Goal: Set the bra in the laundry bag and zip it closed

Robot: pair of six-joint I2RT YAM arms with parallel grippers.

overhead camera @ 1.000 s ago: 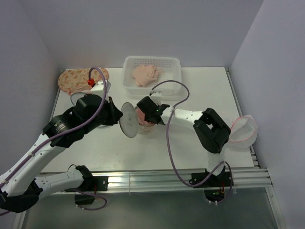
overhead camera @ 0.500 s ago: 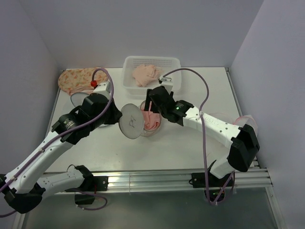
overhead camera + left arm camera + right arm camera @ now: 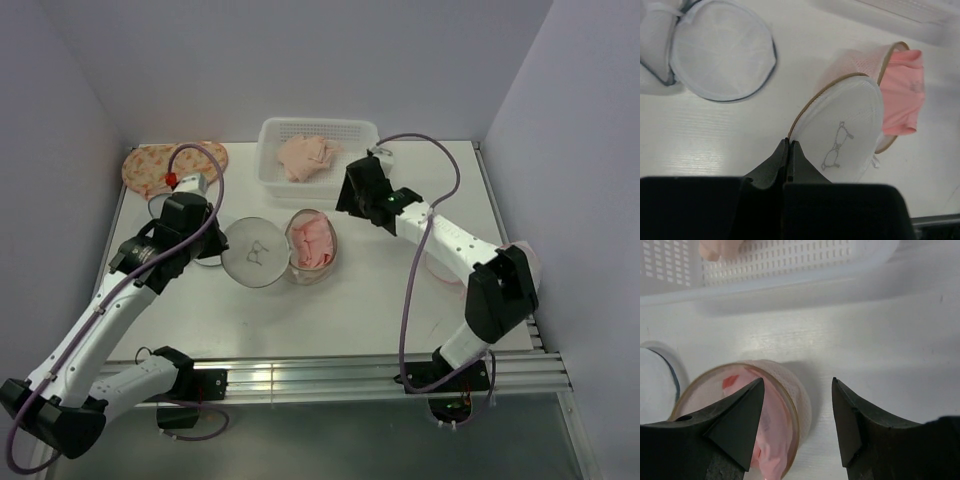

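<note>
The laundry bag, bra inside, is pinched at its lid's left rim by the closed left end effector, while the right end effector is held open just beyond it.

The laundry bag is looking like fine see-through white mesh with a tan fabric rim, and the bra is showing as soft pink cloth. The desk is coming across smooth, white, faintly shiny. The basket is reading as perforated white plastic. The left claw and right claw are looking like matt black plastic.
</note>
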